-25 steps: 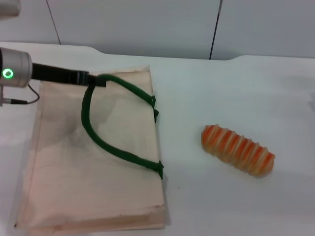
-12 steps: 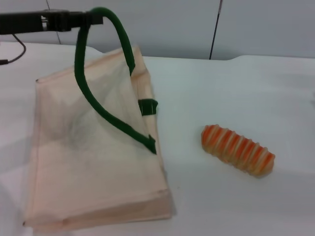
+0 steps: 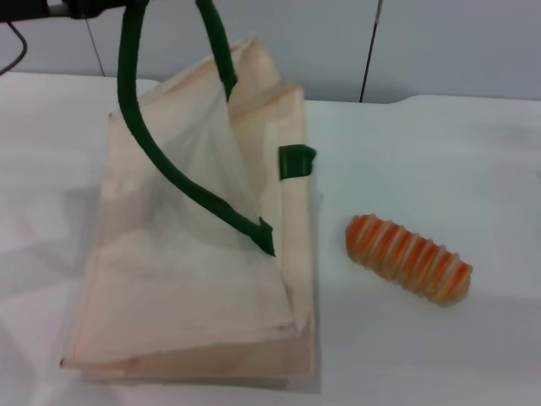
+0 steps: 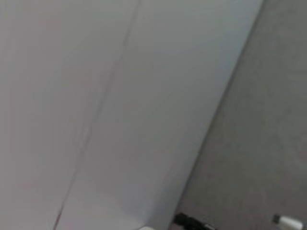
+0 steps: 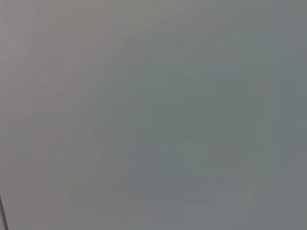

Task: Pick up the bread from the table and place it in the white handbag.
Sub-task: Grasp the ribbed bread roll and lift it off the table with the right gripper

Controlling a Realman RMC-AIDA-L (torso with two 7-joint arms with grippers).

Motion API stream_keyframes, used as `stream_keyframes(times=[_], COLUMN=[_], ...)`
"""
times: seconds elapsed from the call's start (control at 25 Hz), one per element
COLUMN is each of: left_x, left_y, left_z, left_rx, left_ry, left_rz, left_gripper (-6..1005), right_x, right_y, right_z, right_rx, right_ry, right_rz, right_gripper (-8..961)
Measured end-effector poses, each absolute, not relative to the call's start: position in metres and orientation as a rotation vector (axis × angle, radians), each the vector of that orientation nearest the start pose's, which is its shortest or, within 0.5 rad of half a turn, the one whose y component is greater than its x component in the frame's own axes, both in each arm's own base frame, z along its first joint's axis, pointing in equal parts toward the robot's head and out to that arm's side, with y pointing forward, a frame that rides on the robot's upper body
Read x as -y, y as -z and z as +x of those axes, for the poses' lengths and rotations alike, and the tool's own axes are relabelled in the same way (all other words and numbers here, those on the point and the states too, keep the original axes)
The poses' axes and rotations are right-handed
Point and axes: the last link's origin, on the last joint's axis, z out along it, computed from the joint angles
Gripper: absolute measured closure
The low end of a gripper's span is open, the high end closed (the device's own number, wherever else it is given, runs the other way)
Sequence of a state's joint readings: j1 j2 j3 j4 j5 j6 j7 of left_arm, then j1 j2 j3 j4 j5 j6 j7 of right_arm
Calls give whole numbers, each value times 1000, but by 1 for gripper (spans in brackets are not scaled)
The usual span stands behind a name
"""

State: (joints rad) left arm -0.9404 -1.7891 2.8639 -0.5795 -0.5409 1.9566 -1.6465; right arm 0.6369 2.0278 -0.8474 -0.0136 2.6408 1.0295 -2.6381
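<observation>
Orange and pale cream stripes ridge the glossy bread, which lies on its side on the white table, slanting from nearer the bag down toward the robot's right and touched by nothing. To its left, a clear strip of tabletop away, is the white handbag, cream cloth with its bottom edge resting on the table near the robot and its upper part drawn up off the surface, so that the front panel slopes and the mouth gapes a little. One dark green handle rises in a long loop from the front panel to the top edge of the head view; only a short green tab of the other handle shows, at the bag's right edge. At that top edge, on the robot's left, the dark tip of the left gripper meets the raised loop and appears clenched on it, though the fingers themselves are mostly cut off by the frame. The left wrist view shows only pale wall panels, a grey surface and small black and white objects at the bottom edge. The right gripper appears in no view; its wrist camera shows a blank grey field.
</observation>
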Motion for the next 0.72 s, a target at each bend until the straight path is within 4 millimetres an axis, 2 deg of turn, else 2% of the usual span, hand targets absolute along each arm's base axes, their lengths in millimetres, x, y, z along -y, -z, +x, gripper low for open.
stream_keyframes(times=[0.16,0.36,0.56,0.72], left_x=[-395,-392,-393,-395], left_y=[-155,-155,-154,-154], left_z=[-204,-212,-216,-218], left_rx=[744,787,820,844], left_ry=[1055,1030,1001,981], left_rz=[-2622,-2612,-2602,-2588], left_gripper=[853,854,854,854], right_x=[-394,-395,-395,-395], right_y=[-26,-31,-40,-46], right_z=[321,302,285,269], right_rx=[-817,-792,-736,-653], right_ry=[-892,-1003,-933,-773], right_rz=[-1529,-1746,-2081,-2346], right_gripper=[61,61,61,61])
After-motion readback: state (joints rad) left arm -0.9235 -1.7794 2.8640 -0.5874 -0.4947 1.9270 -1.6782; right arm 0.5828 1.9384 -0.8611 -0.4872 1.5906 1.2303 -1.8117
